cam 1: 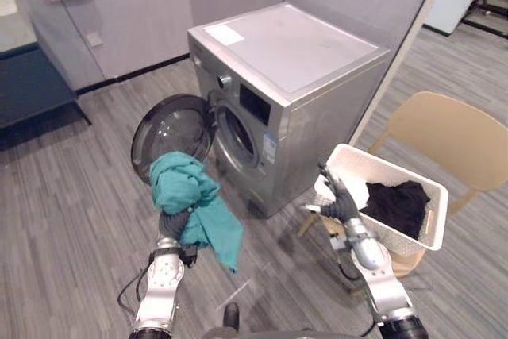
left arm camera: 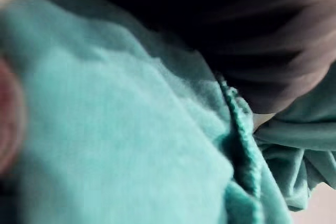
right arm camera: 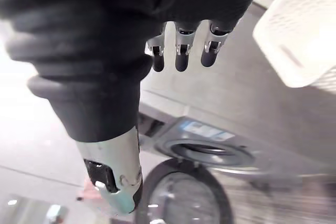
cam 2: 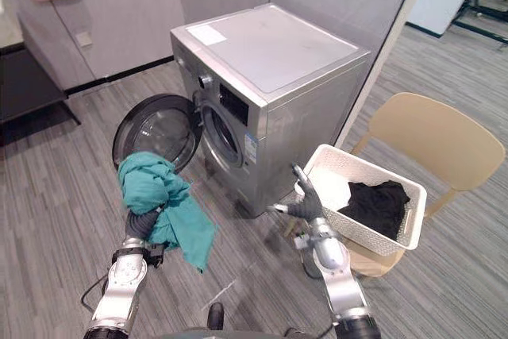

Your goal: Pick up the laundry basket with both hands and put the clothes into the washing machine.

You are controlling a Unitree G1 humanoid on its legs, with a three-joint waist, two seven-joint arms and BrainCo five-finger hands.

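Grey plank flooring (cam 1: 71, 220) and grey wall panels are noted around a silver washing machine (cam 1: 317, 101). Its round door (cam 1: 171, 132) is swung fully open, so the drum opening (cam 1: 238, 136) is exposed. A teal garment (cam 1: 190, 196) is found bunched over the left hand (cam 1: 173, 224), just in front of the open door and short of the opening, with a long tail hanging below the wrist. That hand is clenched on the cloth, buried in the folds. The right hand (cam 1: 340, 204) is seen released, its fingers straight and spread, close by the near corner of the white laundry basket (cam 1: 397, 169); contact is not confirmed. The basket is set on a tan chair (cam 1: 452, 136) beside the machine, and a black garment (cam 1: 397, 206) lies in it. The clothing is judged light, limp and liable to snag or slip, and is best gathered at its middle so that no tail drags on the door rim. The basket is judged light and fairly stiff, with perforated walls, and is best taken by the rim at opposite ends.
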